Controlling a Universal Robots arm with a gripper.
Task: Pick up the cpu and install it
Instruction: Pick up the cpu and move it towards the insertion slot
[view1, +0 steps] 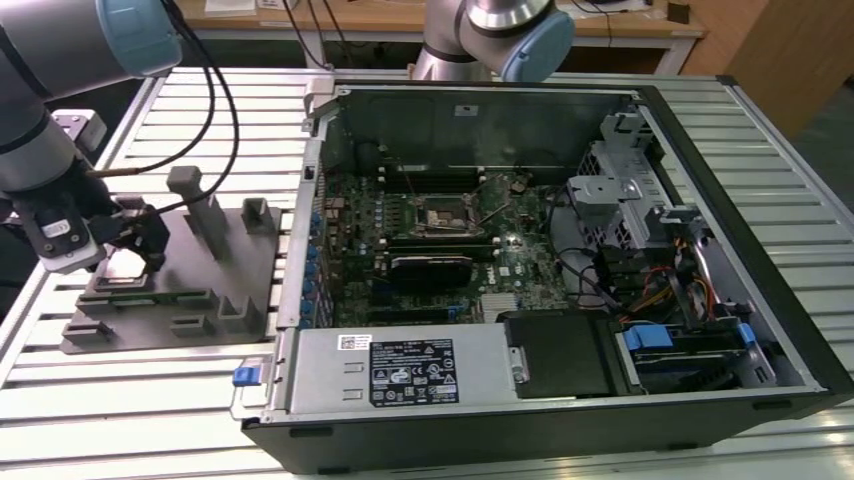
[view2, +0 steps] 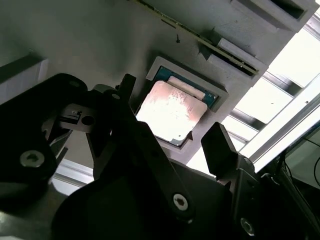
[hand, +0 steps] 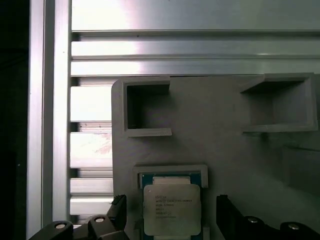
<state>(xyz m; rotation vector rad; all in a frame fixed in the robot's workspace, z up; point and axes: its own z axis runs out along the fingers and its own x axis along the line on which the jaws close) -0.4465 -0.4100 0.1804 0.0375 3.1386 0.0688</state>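
End effector (view2: 172, 114) spread wide in the second wrist view, fingers flanking the cpu (view2: 171, 111), which lies in its recess on the grey fixture (view1: 200, 290), at nine o'clock from the open computer case (view1: 747, 250). Pickup and installation both appear undone.

This looks like a robotics lab or workshop. A ribbed, slotted aluminium table (view1: 200, 110) carries an opened black desktop computer tower (view1: 767, 250) (its green motherboard (view1: 400, 215) laid bare) and a grey plastic fixture block (view1: 134, 305). A silver robot arm with pale blue joint caps (view1: 60, 50) reaches over it, and light wooden desks (view1: 627, 20) stand behind.
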